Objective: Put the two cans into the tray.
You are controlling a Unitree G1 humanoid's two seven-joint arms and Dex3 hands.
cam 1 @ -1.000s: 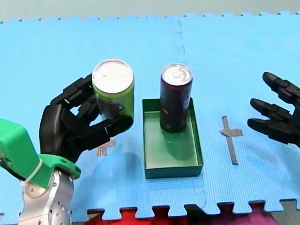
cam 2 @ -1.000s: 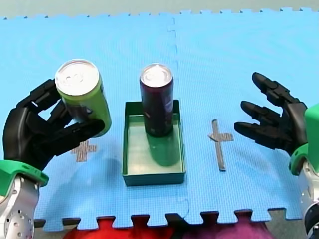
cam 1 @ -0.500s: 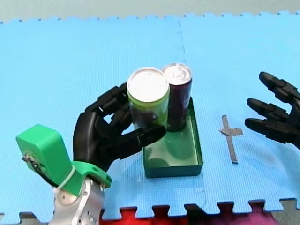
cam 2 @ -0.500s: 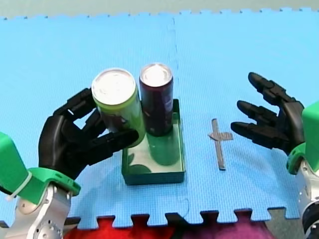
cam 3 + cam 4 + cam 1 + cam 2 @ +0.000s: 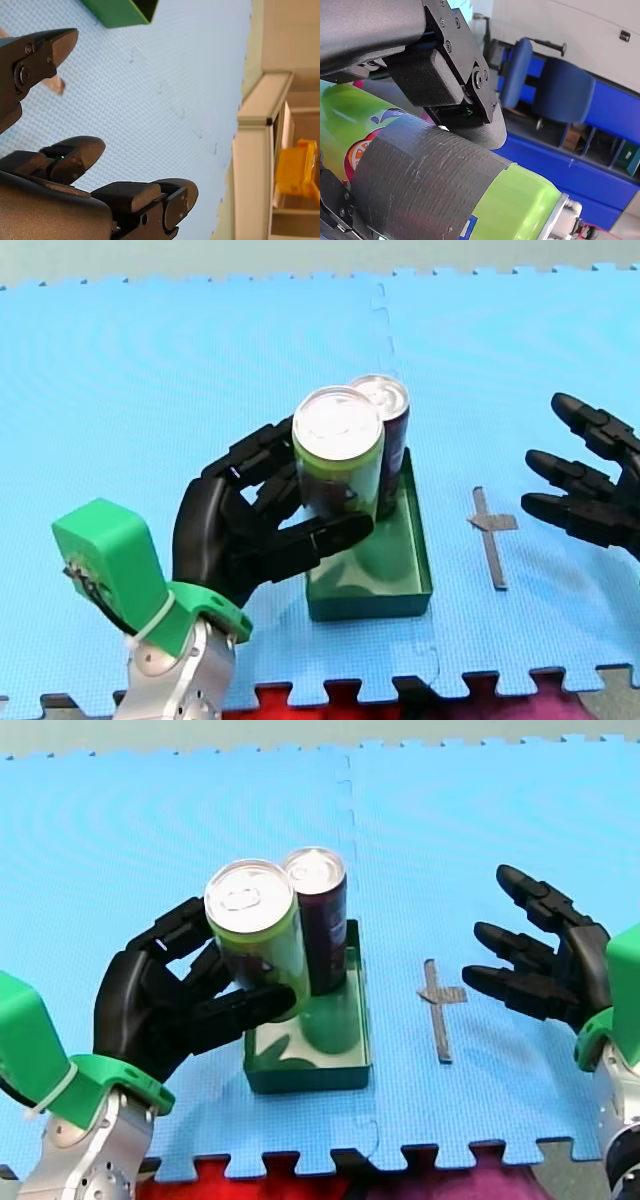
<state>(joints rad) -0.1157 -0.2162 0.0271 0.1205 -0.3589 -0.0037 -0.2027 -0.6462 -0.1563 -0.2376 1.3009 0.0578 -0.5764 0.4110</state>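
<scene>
Clasping the green can [image 5: 338, 455] over the tray's [image 5: 415, 575] left edge, left hand [image 5: 250, 535] fingers wrapped round it, dark can [image 5: 393, 435] upright in tray, right hand [image 5: 590, 495] empty, uncurled, well right.

A blue foam mat [image 5: 150, 370] is seen from above, filling the frame. At the centre, a green can [image 5: 338, 462] is gripped upright by the robot's black left hand [image 5: 250, 535], which is raised from the lower left. Just behind the green can, a dark can [image 5: 393, 440] is stood upright at the far end of a green tray [image 5: 370, 602]. At the right edge, the right hand [image 5: 585, 492] is held over the mat, grasping nothing. Between it and the tray, a grey tape mark [image 5: 492, 540] is stuck to the mat.
</scene>
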